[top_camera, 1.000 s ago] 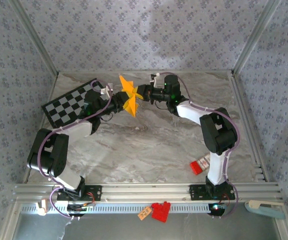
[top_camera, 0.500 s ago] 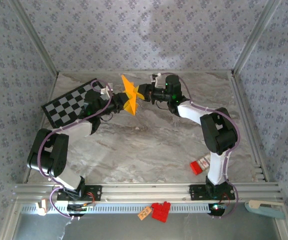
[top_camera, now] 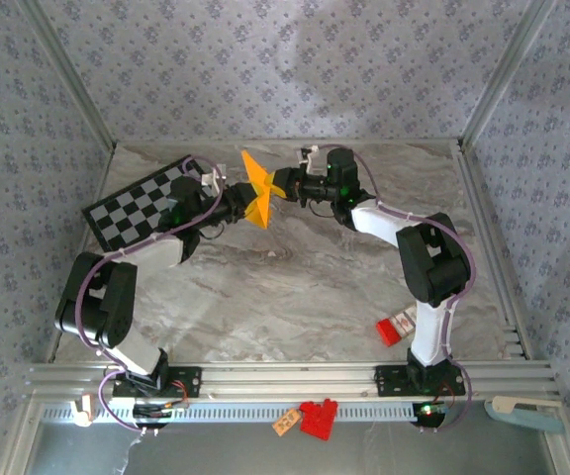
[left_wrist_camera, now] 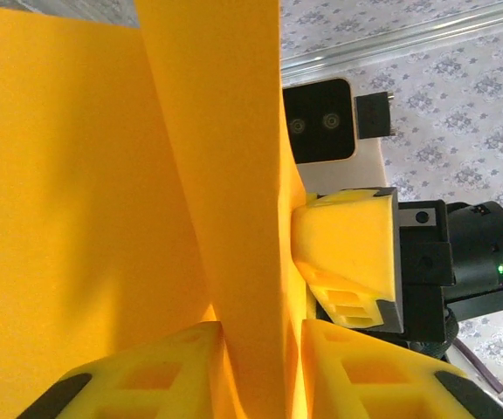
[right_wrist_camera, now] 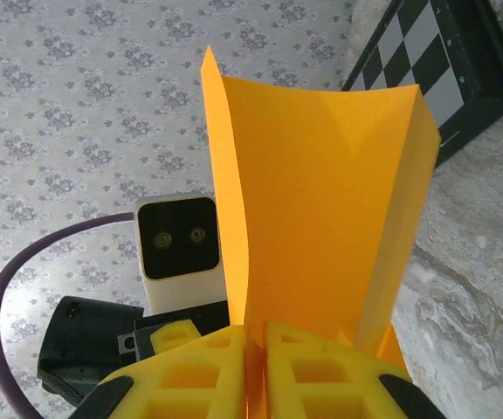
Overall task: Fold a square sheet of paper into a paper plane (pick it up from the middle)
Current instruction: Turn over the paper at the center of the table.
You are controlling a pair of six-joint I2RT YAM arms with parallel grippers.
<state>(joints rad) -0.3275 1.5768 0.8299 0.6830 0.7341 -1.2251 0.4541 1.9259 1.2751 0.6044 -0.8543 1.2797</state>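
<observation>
The square sheet of paper, orange-yellow and folded into upright flaps, hangs in the air over the back middle of the table. My left gripper reaches it from the left and my right gripper from the right. In the left wrist view a folded strip of the paper runs down between my left gripper's jaws, which stand close on both sides of it. The right gripper's finger presses the paper just beyond. In the right wrist view my right gripper is shut on the lower edge of the paper.
A black-and-white checkered board lies at the back left, close to the left arm. A small red block sits beside the right arm's base. Red pieces rest on the front rail. Patterned walls enclose the table.
The paper has turned a little and drawn in slightly between the two grippers. The left arm has shifted a bit. Both grippers stay on the paper.
</observation>
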